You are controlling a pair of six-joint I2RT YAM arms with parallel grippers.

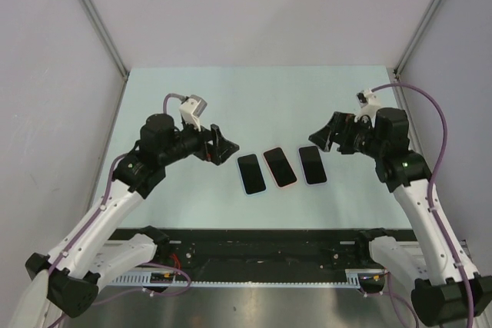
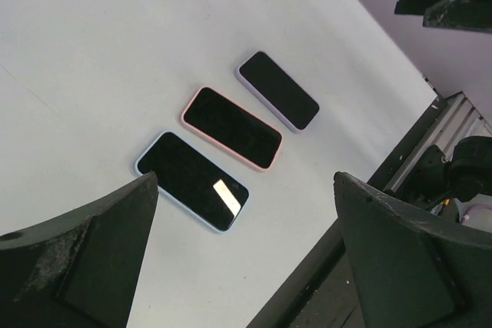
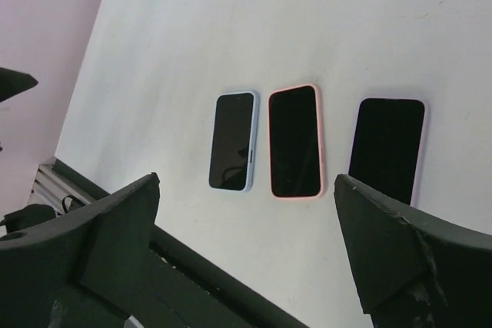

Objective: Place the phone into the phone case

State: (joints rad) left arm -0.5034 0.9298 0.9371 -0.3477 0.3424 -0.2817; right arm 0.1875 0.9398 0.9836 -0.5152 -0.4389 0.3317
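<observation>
Three phones [image 1: 280, 167] are laid flat on the table [image 1: 192, 97]. Likely stiff, thin and slick, one is best pinched across its long edges. Both arms' jaws are spread, empty.

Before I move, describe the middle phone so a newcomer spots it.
On the table, midway across, three dark phones lie in a row. The middle phone alone has a pink rim; the left phone has blue, the right phone lavender.

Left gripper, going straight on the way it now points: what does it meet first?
Not the blue-cased phone, nor the other two: the open left gripper points nearly level, so it would pass well over them; what it meets beyond is unclear.
</observation>
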